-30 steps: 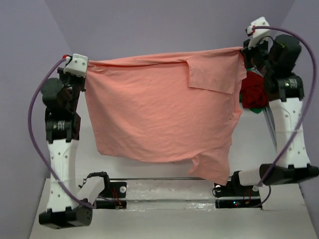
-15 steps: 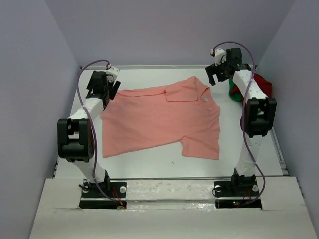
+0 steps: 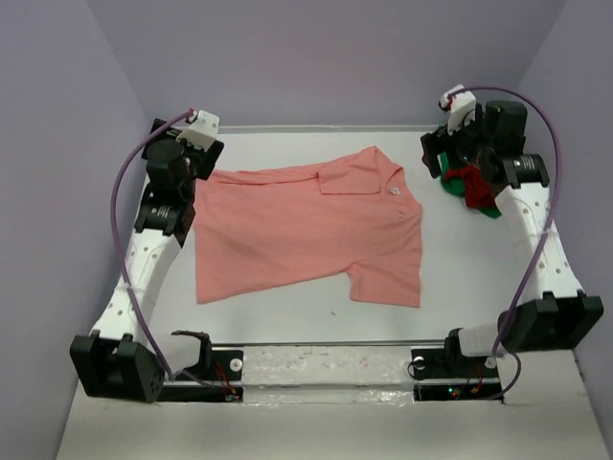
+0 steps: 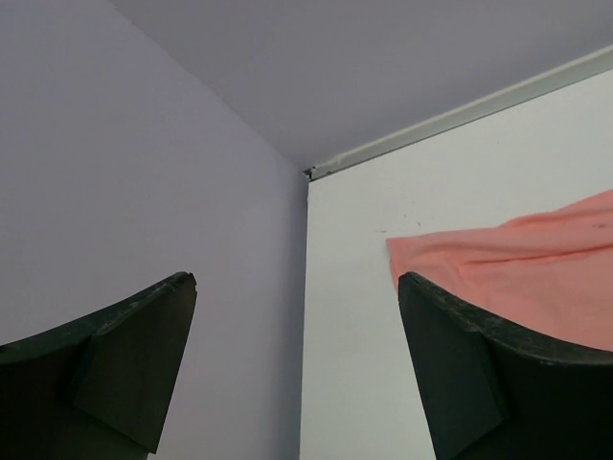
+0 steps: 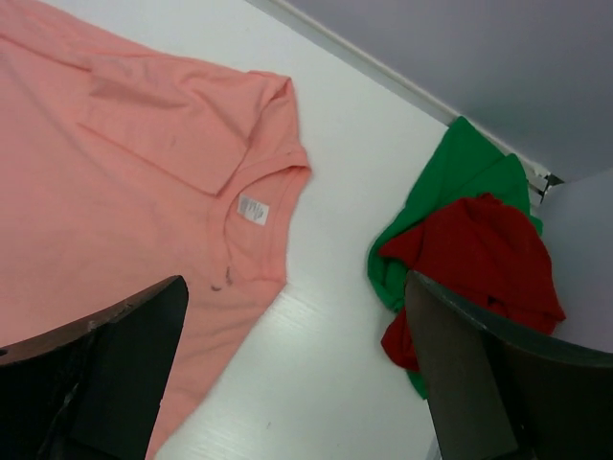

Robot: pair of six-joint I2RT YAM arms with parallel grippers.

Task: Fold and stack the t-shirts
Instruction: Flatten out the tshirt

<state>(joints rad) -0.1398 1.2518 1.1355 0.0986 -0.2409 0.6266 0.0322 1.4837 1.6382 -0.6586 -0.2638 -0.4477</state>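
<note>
The salmon-pink t-shirt (image 3: pixel 306 225) lies spread flat on the white table (image 3: pixel 287 321), with one sleeve folded over near its collar. My left gripper (image 3: pixel 204 159) hovers open above the shirt's far left corner (image 4: pixel 517 273). Nothing is between its fingers (image 4: pixel 144 335). My right gripper (image 3: pixel 435 153) stands open above the bare strip between the pink shirt's collar (image 5: pixel 254 206) and a crumpled pile. In that pile the dark red t-shirt (image 5: pixel 479 259) lies on the green t-shirt (image 5: pixel 460 163) at the far right (image 3: pixel 476 182).
Lavender walls (image 3: pixel 86 144) close in the table on the left, back and right. A pale rail (image 4: pixel 460 110) runs along the table's far edge. Both arm bases (image 3: pixel 192 369) sit at the near edge.
A second ago both grippers held the pink shirt stretched in the air by its top edge. It now lies flat on the table, both grippers have opened, and the arms have lifted off it.
</note>
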